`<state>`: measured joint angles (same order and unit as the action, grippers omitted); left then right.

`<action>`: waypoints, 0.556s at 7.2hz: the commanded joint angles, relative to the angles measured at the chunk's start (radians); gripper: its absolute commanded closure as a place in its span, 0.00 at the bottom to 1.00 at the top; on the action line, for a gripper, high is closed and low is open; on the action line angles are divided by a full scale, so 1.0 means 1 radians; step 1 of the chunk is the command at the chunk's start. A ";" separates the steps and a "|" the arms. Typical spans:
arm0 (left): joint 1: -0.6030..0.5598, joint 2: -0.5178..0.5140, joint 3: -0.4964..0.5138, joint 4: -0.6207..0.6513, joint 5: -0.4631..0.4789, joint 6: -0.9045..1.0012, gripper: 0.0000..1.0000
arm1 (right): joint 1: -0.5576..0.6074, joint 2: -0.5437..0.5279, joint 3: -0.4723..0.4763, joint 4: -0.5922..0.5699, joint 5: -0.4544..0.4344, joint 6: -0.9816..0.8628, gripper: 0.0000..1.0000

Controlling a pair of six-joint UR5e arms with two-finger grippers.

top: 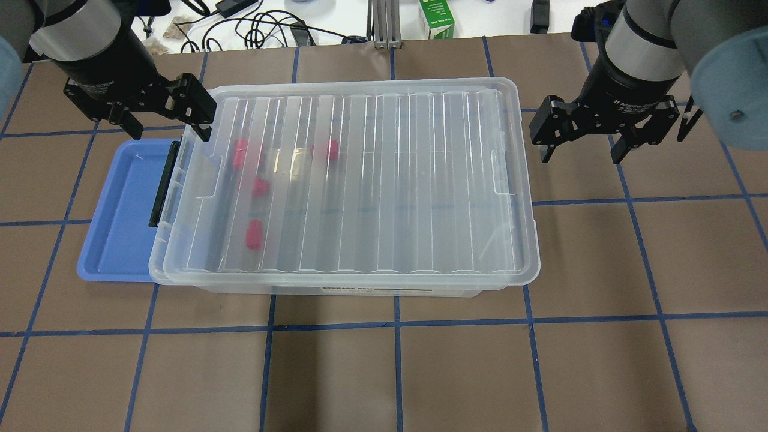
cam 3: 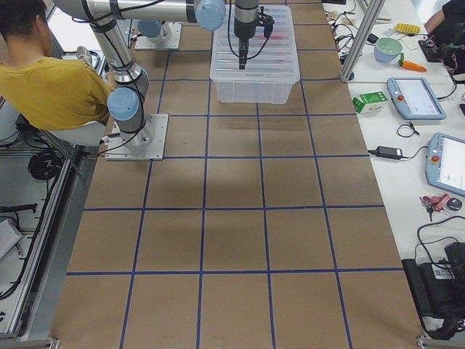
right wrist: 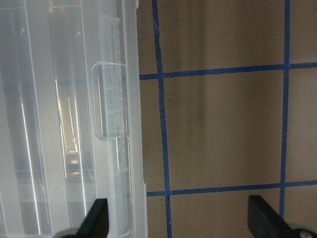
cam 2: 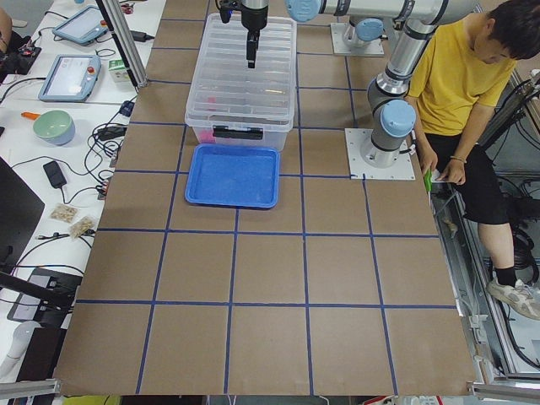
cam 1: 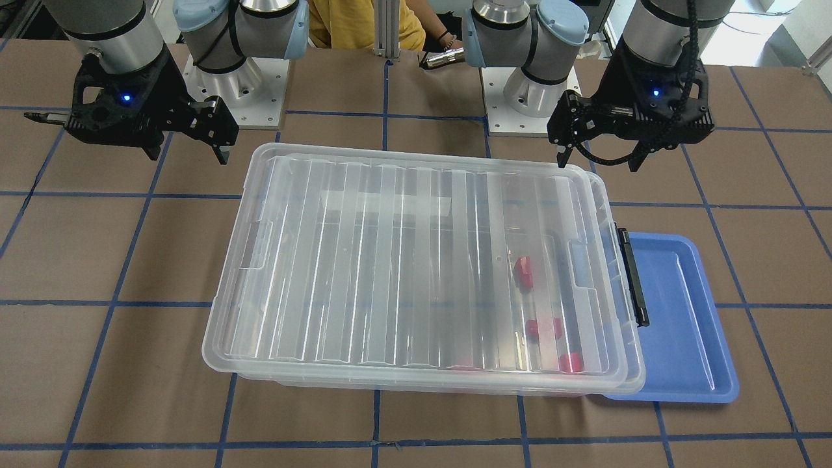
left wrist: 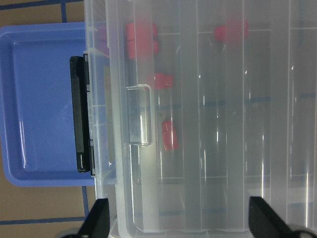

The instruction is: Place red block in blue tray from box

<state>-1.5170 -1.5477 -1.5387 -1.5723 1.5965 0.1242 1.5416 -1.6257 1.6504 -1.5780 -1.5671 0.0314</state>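
The clear box [top: 360, 180] lies closed under its ribbed lid [cam 1: 390, 260] in the middle of the table. Several red blocks [top: 254, 234] [cam 1: 523, 272] [left wrist: 170, 135] lie inside near the black latch [top: 163, 183] end. The blue tray [top: 117, 222] [cam 1: 676, 325] [left wrist: 39, 99] lies empty beside that end, its near rim tucked under the box. My left gripper [top: 167, 129] [cam 1: 598, 159] hovers open above the middle of the latch end. My right gripper [top: 582, 150] [cam 1: 188, 155] hovers open just off the opposite end of the box [right wrist: 59, 124].
A person in a yellow shirt [cam 2: 456, 76] [cam 3: 51, 80] sits behind the robot bases [cam 1: 234, 97]. A green carton [top: 436, 18] and cables lie past the far table edge. Side tables hold tablets and a bowl [cam 2: 52, 126]. Brown table [top: 420, 372] with a blue tape grid.
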 commanded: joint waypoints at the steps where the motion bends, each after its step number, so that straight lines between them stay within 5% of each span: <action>1: 0.000 -0.005 0.000 0.000 0.000 0.000 0.00 | 0.000 0.000 0.000 0.001 0.001 -0.002 0.00; 4: 0.000 -0.003 -0.001 0.000 0.000 0.000 0.00 | 0.000 0.003 0.005 0.003 -0.004 0.001 0.00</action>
<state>-1.5171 -1.5512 -1.5388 -1.5723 1.5969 0.1243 1.5416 -1.6242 1.6523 -1.5730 -1.5710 0.0322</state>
